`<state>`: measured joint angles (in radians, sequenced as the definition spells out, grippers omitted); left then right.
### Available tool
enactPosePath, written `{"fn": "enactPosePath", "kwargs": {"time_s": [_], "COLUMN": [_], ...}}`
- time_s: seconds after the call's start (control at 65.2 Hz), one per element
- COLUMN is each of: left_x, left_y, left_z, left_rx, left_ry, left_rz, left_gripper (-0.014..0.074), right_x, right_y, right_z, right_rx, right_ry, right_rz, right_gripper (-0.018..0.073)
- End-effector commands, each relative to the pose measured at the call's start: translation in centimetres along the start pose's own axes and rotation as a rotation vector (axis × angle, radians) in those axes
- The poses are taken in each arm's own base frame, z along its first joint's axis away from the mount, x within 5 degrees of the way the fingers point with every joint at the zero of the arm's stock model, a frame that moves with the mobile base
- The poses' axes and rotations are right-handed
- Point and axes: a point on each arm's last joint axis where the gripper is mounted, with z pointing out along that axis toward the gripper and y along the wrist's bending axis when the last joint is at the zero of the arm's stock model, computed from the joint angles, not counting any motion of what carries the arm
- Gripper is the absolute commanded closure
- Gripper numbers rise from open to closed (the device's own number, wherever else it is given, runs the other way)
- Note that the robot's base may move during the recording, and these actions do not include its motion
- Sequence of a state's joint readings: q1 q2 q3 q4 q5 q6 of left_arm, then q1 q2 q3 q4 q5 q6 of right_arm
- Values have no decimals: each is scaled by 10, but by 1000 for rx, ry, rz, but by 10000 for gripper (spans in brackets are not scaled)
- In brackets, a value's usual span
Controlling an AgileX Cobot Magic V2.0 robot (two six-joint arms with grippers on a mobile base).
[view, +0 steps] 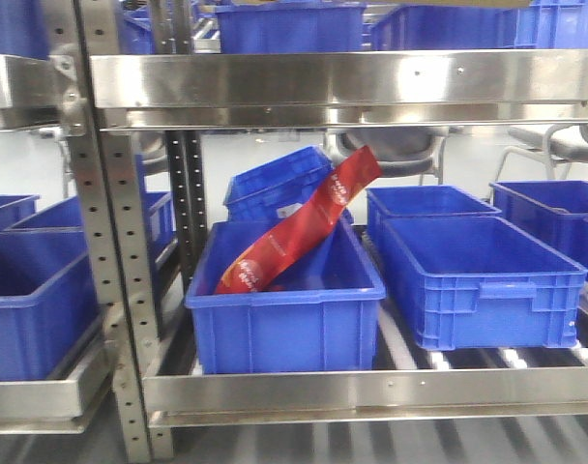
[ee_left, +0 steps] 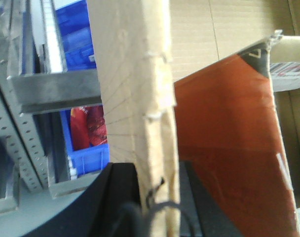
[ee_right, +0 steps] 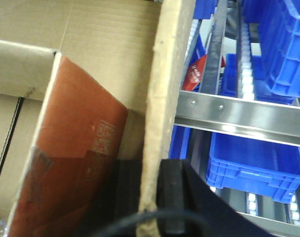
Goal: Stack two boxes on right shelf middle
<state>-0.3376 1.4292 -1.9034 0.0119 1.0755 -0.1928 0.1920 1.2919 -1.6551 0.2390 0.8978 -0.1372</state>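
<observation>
The left tool pinches the upright wall of the cardboard box, which has a red-brown panel inside it. The right tool likewise clamps a box wall. The box hangs on the near side of the steel shelf, which carries blue bins, one holding a red packet.

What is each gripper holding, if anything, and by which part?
The left gripper pinches the edge of a cardboard box wall. The right gripper pinches a box wall edge too. It is the same box.
</observation>
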Motion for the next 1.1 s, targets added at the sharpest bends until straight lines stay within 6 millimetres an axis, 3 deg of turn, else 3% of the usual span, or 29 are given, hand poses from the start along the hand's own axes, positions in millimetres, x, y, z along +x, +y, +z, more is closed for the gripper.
{"fn": "enactPosePath", "kwargs": {"time_s": [0.0,1.088], "left_x": [-8,-8], "left_y": [0,0], "left_z": [-11,-11], "left_rx": [9,9], "left_ry": [-86,-86], "left_rz": [-2,-2], "left_gripper": [708,708], "right_x": [-7,-7], "right_y": [-4,-4], "right_z": [-5,-5], "right_rx": [45,45], "right_ry": [-58,-58], "right_rz": [-36,-36], "right_gripper": [713,713]}}
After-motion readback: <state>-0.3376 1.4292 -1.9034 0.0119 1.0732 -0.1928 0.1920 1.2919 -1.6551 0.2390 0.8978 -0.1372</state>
